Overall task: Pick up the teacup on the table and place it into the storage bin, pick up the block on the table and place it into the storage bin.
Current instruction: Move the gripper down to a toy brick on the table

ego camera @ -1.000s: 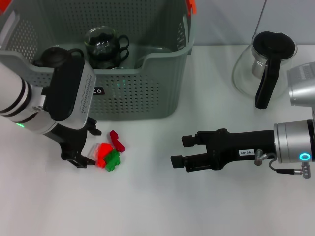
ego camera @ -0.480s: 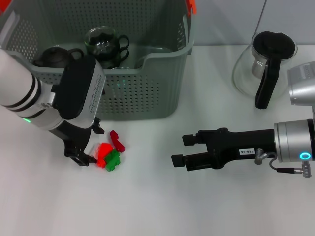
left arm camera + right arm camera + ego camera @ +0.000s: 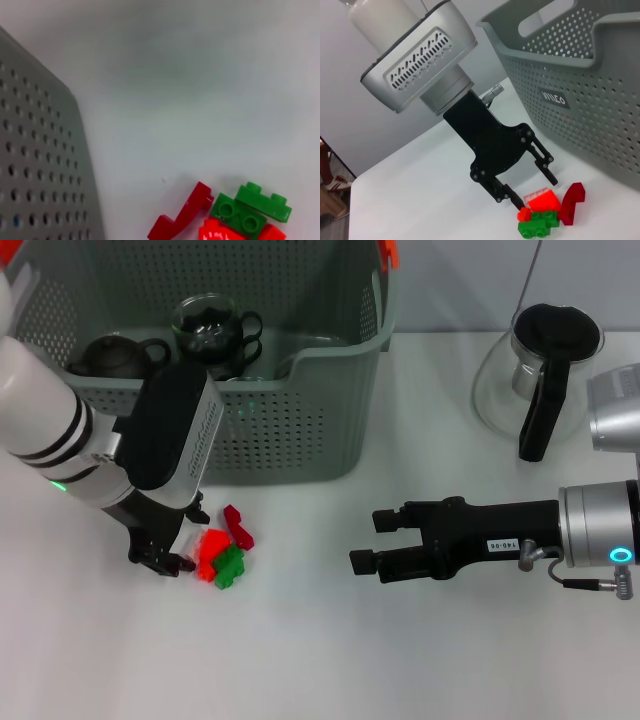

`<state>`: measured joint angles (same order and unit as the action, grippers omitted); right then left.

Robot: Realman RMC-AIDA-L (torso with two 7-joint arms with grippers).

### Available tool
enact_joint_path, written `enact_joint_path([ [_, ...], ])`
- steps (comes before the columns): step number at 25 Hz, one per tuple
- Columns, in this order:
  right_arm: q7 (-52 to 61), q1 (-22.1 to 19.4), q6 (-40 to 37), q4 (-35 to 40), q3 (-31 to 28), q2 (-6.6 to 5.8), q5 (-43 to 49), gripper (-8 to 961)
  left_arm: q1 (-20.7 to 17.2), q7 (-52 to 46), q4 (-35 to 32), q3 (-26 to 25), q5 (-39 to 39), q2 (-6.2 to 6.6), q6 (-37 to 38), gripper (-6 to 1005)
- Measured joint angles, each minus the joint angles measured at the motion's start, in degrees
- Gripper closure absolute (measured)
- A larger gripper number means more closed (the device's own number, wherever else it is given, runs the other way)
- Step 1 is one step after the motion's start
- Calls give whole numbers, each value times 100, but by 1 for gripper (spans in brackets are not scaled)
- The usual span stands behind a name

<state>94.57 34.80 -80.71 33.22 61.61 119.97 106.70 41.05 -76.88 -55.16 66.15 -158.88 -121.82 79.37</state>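
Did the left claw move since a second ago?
Yes. In the head view the left claw closed a little, staying low beside the blocks, which have not moved.

Bright, even light falls from overhead, and the white desk [image 3: 300,660] looks flat, nearly washed out. Shadows are soft and short: a faint one lies under the left end effector [image 3: 175,540] and beside the block [image 3: 222,558]. In the left wrist view the desk's far part is hazy with a broad grey smudge, while the block [image 3: 240,215] is fairly sharp and its red part glares. The glass pot [image 3: 535,370] carries small highlights.
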Motion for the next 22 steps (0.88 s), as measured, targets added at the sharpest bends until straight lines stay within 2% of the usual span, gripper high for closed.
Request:
enact_joint_path([
  [7,0,0,2,0,0,0,0,70,51,-2,40,81,-56,-29,31,402],
  [22,0,35,42,0,-9,0,0,69,89,-146,-3,118,-160,-62,106,515],
])
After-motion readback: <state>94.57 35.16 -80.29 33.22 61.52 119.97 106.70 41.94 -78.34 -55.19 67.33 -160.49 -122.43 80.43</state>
